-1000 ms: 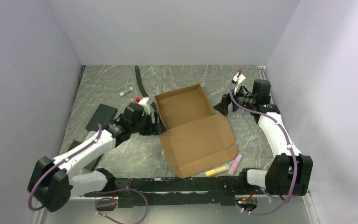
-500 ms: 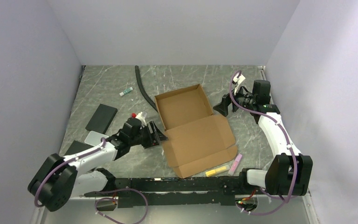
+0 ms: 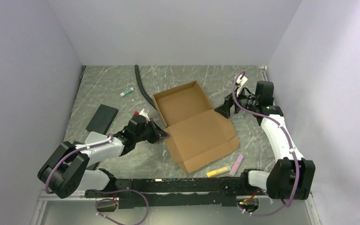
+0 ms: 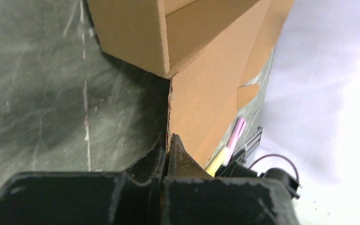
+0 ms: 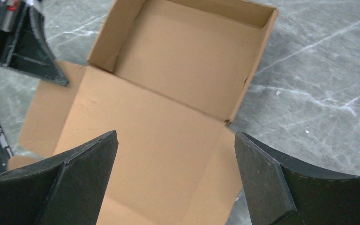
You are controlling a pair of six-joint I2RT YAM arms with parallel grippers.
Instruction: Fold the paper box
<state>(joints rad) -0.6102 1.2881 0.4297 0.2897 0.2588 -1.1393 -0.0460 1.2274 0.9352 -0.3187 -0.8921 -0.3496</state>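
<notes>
**A:** Box status?

**B:** The paper box (image 3: 194, 124) is mid-worktop (image 3: 108, 89), between the two arms. The tray half (image 3: 182, 104) at the far end is formed, and the right wrist view shows its walls standing. The lid panel (image 3: 202, 138) lies open and flat, pointing toward the arm bases.

**A:** How far along?

**B:** About half, I'd judge. What's left is raising the lid's side flaps, swinging the lid over the tray and tucking the front flap.

**A:** Pincers?

**B:** The left pincer (image 3: 161, 133) is clamped on the lid's left edge near the hinge corner. Its wrist view shows the cardboard edge running down between the pinched fingers (image 4: 180, 157). The right pincer (image 3: 222, 108) is spread wide and holds nothing. It hovers just beside the right hinge corner, and it's not touching.

**A:** Clutter?

**B:** A yellow highlighter (image 3: 218, 171) and a pink marker (image 3: 236, 164) sit just beside the lid's near edge and could snag a flap. A black hose (image 3: 143, 89) lies near the tray's far left corner.
</notes>
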